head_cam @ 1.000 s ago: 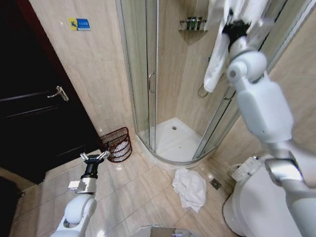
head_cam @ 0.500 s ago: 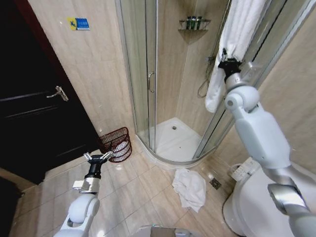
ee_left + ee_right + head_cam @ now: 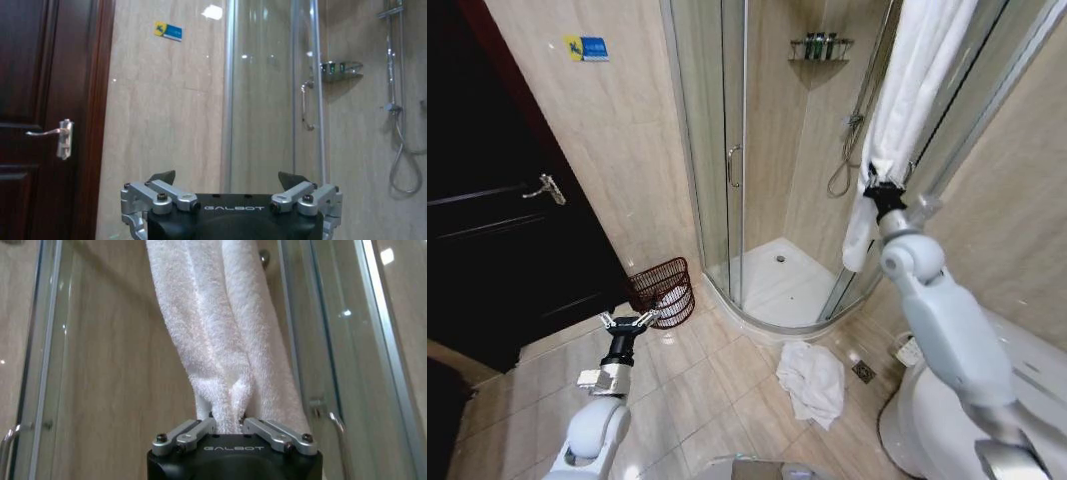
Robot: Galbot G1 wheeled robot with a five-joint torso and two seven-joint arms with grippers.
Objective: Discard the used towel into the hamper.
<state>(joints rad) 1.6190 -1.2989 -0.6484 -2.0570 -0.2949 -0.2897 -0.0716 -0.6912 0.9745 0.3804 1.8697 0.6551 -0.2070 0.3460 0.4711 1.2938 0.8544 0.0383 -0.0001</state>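
R hand [image 3: 882, 188] lowered, raised arm gripping towel [image 3: 907, 90].

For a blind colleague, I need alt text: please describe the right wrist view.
The right pincer is shut on a white towel that hangs down from above. Behind the towel are the glass shower panels and a beige wall.

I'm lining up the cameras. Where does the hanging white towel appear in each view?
Head view: hanging towel upper right, the right pincer shut on it.
Right wrist view: towel centre, running up from the pincer.
Left wrist view: not in it.
Shared landmark: glass shower enclosure.
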